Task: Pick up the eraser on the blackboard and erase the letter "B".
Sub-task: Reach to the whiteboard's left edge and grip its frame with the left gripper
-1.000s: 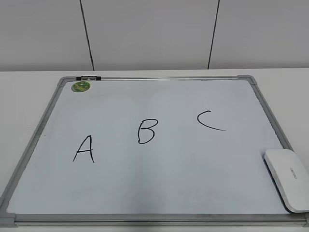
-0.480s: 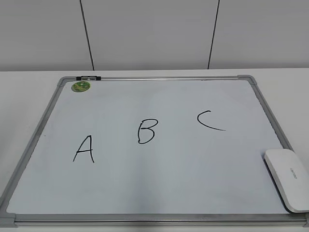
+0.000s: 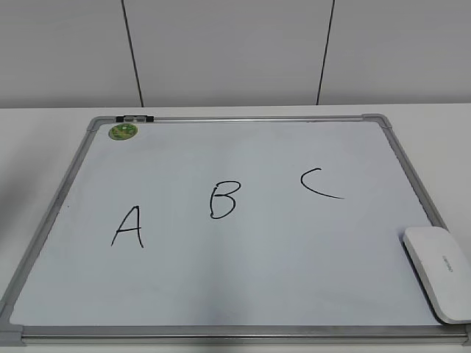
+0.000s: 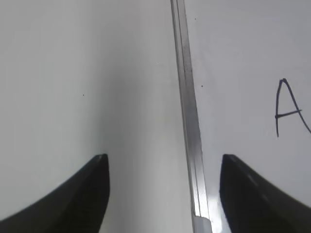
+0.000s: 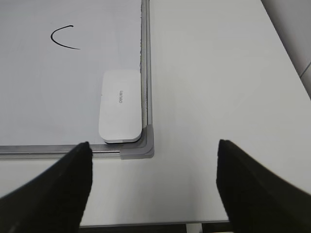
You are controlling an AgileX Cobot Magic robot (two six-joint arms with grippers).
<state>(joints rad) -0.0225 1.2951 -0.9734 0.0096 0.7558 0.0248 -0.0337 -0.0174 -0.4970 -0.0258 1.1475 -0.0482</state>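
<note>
- Comparing the exterior view with the two earlier ones: nothing has shifted. Same layout, no arm in frame.
- So the task is at the very start: nothing picked up, nothing wiped.
- Blackboard (image 3: 243,294) lies flat on the white tabletop (image 3: 44,118) and fills most of the exterior view. Green magnet (image 3: 123,132) sits at its upper left.
- Letters in a row: "A" (image 3: 128,227) lower left, "B" (image 3: 224,200) centre, "C" (image 3: 320,184) right of centre. All three intact.
- Eraser (image 3: 438,271) is at the lower right of the exterior view, in the board's near right corner, partly cut by the frame edge.
- Right wrist view: eraser (image 5: 120,107) lies flat, tucked against the board's right frame rail and just above the grey corner piece (image 5: 141,145), left of centre in the frame.
- Right gripper (image 5: 153,184): jaws spread wide, empty, hanging above the bare tabletop just outside that corner.
- Left gripper (image 4: 163,189): jaws spread wide, empty, straddling the board's left frame rail (image 4: 187,97), with the "A" at the right edge of the view.
- My read: the right arm is the better placed for the pick. It needs to come in over the eraser first; the frame rail tight against one long side may block a jaw there.
</note>
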